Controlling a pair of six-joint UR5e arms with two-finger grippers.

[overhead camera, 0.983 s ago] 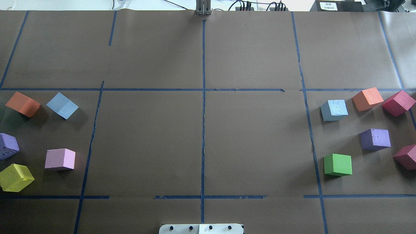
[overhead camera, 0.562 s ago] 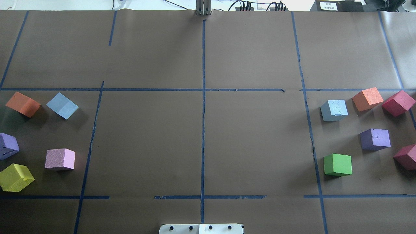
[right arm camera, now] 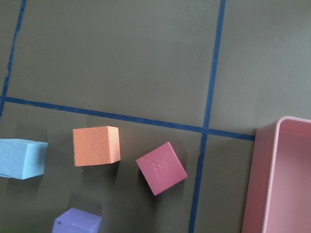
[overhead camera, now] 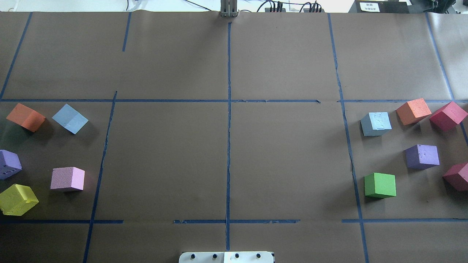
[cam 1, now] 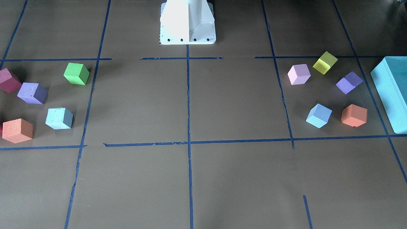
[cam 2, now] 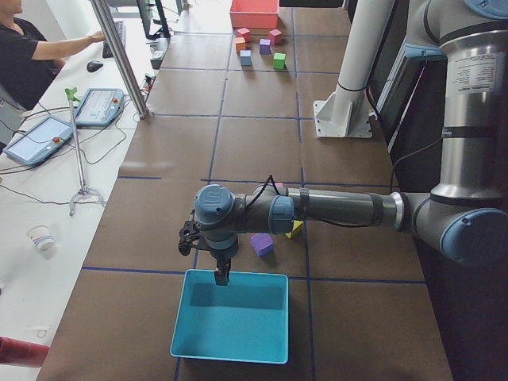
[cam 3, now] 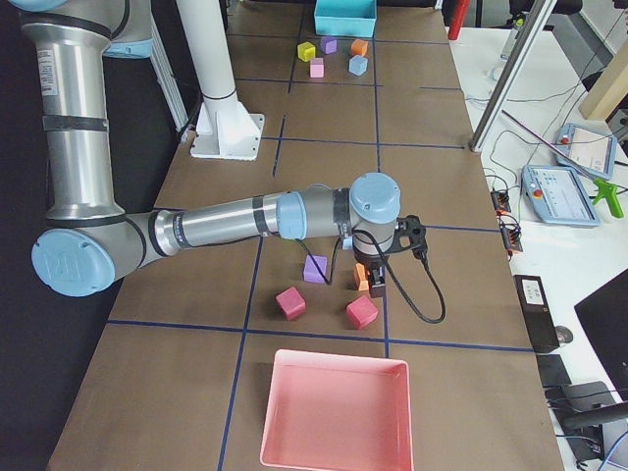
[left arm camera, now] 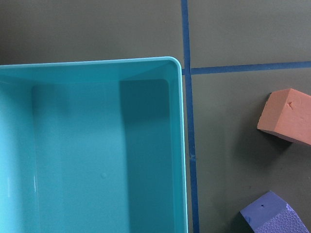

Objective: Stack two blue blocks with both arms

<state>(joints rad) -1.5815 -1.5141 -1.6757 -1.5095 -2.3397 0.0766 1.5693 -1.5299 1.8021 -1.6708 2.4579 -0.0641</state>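
One pale blue block (overhead camera: 70,118) lies on the table's left side, next to an orange cube (overhead camera: 25,117); it also shows in the front view (cam 1: 319,115). The other blue block (overhead camera: 376,124) lies on the right side, and shows in the front view (cam 1: 59,118) and the right wrist view (right arm camera: 22,158). My left gripper (cam 2: 218,270) hangs by the rim of the teal box (cam 2: 230,325). My right gripper (cam 3: 376,283) hangs over the cubes near the pink tray (cam 3: 334,412). I cannot tell whether either is open or shut.
Purple (overhead camera: 422,156), green (overhead camera: 380,185), orange (overhead camera: 414,111) and two dark red cubes (overhead camera: 448,115) lie on the right. Purple (overhead camera: 9,163), pink (overhead camera: 68,178) and yellow (overhead camera: 17,199) cubes lie on the left. The white pedestal (cam 1: 187,22) stands at the robot's edge.
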